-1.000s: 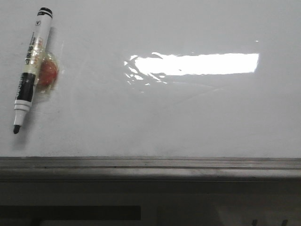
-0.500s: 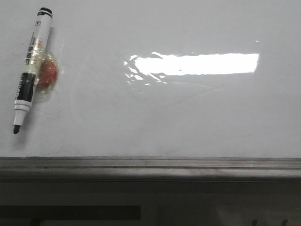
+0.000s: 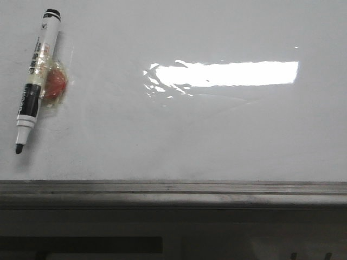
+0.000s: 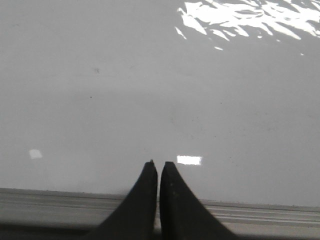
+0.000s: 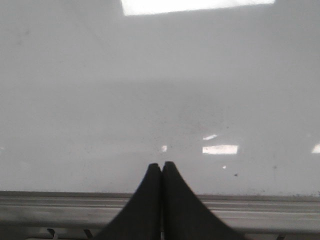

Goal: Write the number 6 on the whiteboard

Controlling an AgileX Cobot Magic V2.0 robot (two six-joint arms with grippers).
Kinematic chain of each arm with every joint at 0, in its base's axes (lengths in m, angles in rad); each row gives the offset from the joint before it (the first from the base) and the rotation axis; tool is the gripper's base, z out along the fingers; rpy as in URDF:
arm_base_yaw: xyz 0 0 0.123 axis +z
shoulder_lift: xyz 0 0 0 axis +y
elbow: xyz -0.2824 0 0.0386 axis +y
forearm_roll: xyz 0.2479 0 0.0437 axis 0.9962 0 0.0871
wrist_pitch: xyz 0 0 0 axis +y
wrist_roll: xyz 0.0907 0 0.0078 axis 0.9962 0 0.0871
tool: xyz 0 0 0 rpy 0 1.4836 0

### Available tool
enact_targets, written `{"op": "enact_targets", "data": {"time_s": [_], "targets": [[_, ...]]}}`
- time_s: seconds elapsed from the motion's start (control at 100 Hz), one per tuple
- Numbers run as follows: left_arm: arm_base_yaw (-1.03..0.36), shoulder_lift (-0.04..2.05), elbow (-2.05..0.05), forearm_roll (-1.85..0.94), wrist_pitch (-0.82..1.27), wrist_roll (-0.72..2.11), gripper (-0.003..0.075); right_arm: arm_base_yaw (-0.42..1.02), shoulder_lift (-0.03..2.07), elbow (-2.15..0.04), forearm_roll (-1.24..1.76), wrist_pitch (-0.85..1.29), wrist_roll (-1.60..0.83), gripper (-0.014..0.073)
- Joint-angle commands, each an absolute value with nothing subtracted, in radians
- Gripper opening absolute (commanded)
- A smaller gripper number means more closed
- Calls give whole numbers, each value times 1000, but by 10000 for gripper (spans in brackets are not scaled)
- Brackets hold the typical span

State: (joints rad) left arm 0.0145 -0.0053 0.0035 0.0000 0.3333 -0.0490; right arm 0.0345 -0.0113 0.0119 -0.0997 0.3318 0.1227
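A: The whiteboard (image 3: 179,135) is bare where we would write: no number 6 shows on it in any view. It is glossy white, with a bright light strip (image 3: 225,73) reflected in it and a grey metal rail (image 3: 173,189) along its near edge.

B: And our hands? The left gripper (image 4: 158,165) has its two dark fingers pressed together with nothing between them. The right gripper (image 5: 161,166) is the same, closed on nothing. Both sit at the rail, with the board spreading out ahead of the fingertips.

A: So we judge the task not begun. The marker pen (image 3: 37,78) lies uncapped on the surface, well ahead of the left gripper and off to its left, tip pointing back towards the rail. Neither wrist view shows it.

B: That is our first risk. We must open before we reach, or the closed fingers will only shove the pen across the slick board.

A: Second, there is a small reddish lump in clear wrap (image 3: 53,85) touching the pen's barrel. We cannot tell what it is. If it is stuck to the pen, it may catch a finger or tilt the grasp.

B: Third, the glare. It could hide a thin black line from us, so we may misjudge the loop of the 6.

A: And a bare tip may smear the board if we drag it.
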Motion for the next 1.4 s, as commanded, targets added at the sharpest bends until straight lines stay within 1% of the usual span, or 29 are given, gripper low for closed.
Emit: {"op": "enact_targets", "data": {"time_s": [0.0,0.3,0.38,0.53,0.71,0.82,0.92,1.02,1.11,1.22,1.31,1.39], "targets": [[18,-37,49,0,282,-59,-19,30,-29,40,-114,295,120,-64],[18,-37,49,12,280,-59,-19,30,-29,40,-115,295,120,-64],[18,-37,49,42,274,-59,-19,30,-29,40,-115,266,120,-64],[18,-37,49,113,173,-59,-19,30,-29,40,-117,138,120,-64],[18,-37,49,106,56,-59,-19,30,-29,40,-116,116,120,-64],[18,-37,49,106,23,-59,-19,30,-27,40,-23,58,120,-64],[18,-37,49,98,23,-66,-19,30,-13,40,0,49,120,-64],[18,-37,45,-12,23,-74,-19,30,16,40,-24,25,120,-64],[18,-35,29,-19,34,-74,-19,30,45,40,25,7,124,-64],[18,-28,-7,-68,78,-80,-19,30,66,31,28,25,124,-64],[18,12,-65,-85,153,-75,-19,30,86,-3,28,100,124,-64],[16,69,-134,-85,191,8,-19,30,107,-50,28,131,124,-64]]}}
